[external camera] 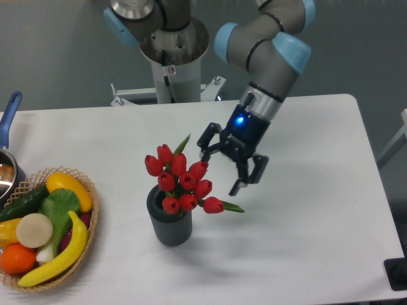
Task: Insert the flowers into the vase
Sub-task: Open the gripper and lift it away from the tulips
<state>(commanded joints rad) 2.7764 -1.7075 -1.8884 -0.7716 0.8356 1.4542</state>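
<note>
The flowers (pixel 181 181) are seated in the vase (pixel 169 222), just left of frame centre; the red buds are bunched above the round mouth, with one bud and a green leaf tip hanging out to the right. A second leaf is seen pointing up toward the end effector.

The vase is stood upright on the white surface (pixel 305 241), lower centre of frame.

The end effector (pixel 222 165) is held just right of and slightly above the bouquet, with its fingers spread wide and nothing pinched between them. One finger (pixel 206 138) is seen close to the upper leaf tip; contact cannot be told. The other finger (pixel 245 178) is clear of the blooms. A blue light is lit on the wrist.

The arm (pixel 267 51) is angled down from the top centre of frame.

At lower left a wicker basket (pixel 89 238) is set on the surface, filled with toy produce: a banana (pixel 60 257), an orange (pixel 17 258), a cucumber (pixel 22 202). A blue pan handle (pixel 9 111) is cut off by the left edge.
</note>
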